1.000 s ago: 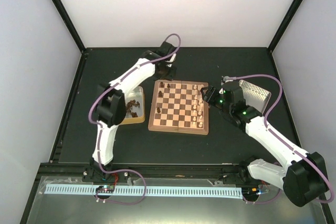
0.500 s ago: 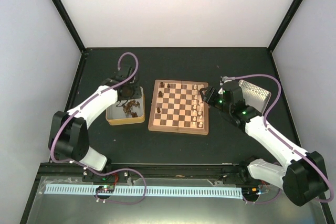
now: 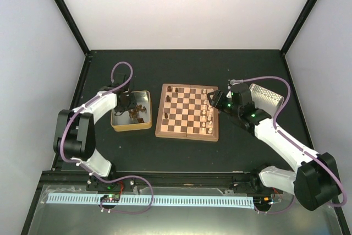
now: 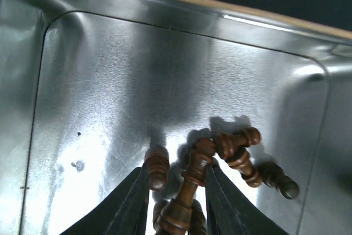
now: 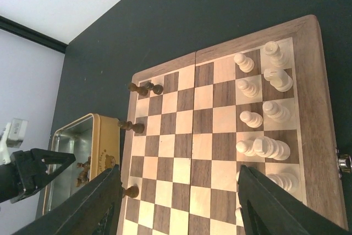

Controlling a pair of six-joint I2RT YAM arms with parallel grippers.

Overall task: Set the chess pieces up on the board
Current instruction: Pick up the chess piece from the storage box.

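Straddling tilted dark piece (image 4: 192, 171) inside tin (image 4: 110, 81) at 9 o'clock of board (image 3: 186, 136), your left gripper (image 4: 177, 171) has fingers close on either side; possibly pinched, but you cannot tell. More dark pieces (image 4: 242, 149) lie alongside. Your right gripper (image 5: 179, 171) hovers at board's 3 o'clock edge, fingers wide apart. Cream pieces (image 3: 208, 111) crowd that edge.
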